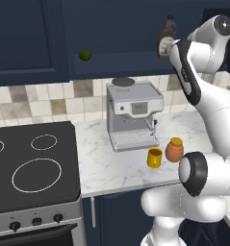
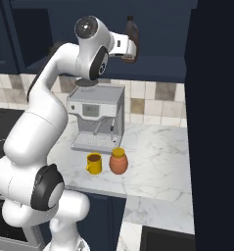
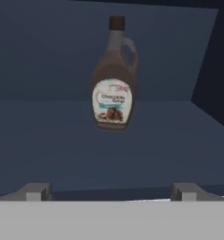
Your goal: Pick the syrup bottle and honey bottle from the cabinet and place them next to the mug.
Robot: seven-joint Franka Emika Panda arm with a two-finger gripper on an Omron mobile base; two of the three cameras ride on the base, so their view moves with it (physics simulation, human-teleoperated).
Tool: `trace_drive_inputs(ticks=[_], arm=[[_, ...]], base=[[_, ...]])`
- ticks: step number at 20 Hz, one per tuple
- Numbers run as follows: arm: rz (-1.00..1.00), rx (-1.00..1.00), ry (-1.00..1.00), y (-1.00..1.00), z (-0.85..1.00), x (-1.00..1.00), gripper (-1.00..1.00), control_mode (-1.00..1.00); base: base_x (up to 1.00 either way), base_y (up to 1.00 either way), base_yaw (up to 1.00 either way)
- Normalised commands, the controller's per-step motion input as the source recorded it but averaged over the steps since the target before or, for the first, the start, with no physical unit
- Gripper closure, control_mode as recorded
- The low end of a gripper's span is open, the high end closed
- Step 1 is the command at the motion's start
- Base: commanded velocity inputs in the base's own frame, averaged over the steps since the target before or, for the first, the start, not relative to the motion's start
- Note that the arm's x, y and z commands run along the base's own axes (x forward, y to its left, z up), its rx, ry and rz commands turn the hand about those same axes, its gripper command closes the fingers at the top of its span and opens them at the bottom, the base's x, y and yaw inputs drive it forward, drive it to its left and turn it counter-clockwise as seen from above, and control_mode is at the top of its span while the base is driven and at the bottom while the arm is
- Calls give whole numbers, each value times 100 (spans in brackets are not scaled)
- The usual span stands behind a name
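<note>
The gripper (image 3: pixel 111 191) is spread wide and holds nothing; its 2 finger tips (image 3: pixel 36 191) stand far apart at the bottom of the hand view, with bare shelf between them. It is raised to the level of the cabinet (image 1: pixel 111 43) shelf and faces into the open compartment, short of the syrup bottle (image 3: pixel 113 77).

The syrup bottle, taken as the landmark, stands upright on the navy shelf, pale label toward the hand, dark cap on top, touching nothing but the shelf. In the right base view the syrup bottle (image 2: pixel 130 41) is partly hidden behind the wrist; in the left base view the syrup bottle (image 1: pixel 166 42) shows just left of the white forearm.

Below the syrup bottle, on the marble counter (image 1: pixel 111 168), stands a grey coffee machine (image 1: pixel 133 115). In front of that machine, lower still, the yellow mug (image 1: pixel 154 157) and the orange honey bottle (image 1: pixel 174 149) sit side by side, the honey bottle just right of the mug, both upright. They do not touch.

Left of the syrup bottle, at about shelf height, a small green round thing (image 1: pixel 84 55) shows against the cabinet face. Far down to the left lies a black stovetop (image 1: pixel 32 163) with 3 white rings.
</note>
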Motion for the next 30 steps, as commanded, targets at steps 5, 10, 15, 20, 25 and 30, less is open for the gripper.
trace_drive_inputs(ticks=[5, 10, 15, 20, 25, 30], arm=[[1, 1, 1, -22, 0, 3, -100, -100], [7, 3, 1, -16, 0, 14, -100, -100], [11, 4, 0, -10, 0, 21, -100, -100], [12, 3, 0, -9, 0, 12, -100, -100], [14, 1, 0, -3, 0, 14, -100, -100], [12, 0, 3, -2, -2, 21, -100, -100]], base=[[0, 0, 0], [0, 0, 0], [0, 0, 0], [0, 0, 0], [0, 0, 0], [0, 0, 0]])
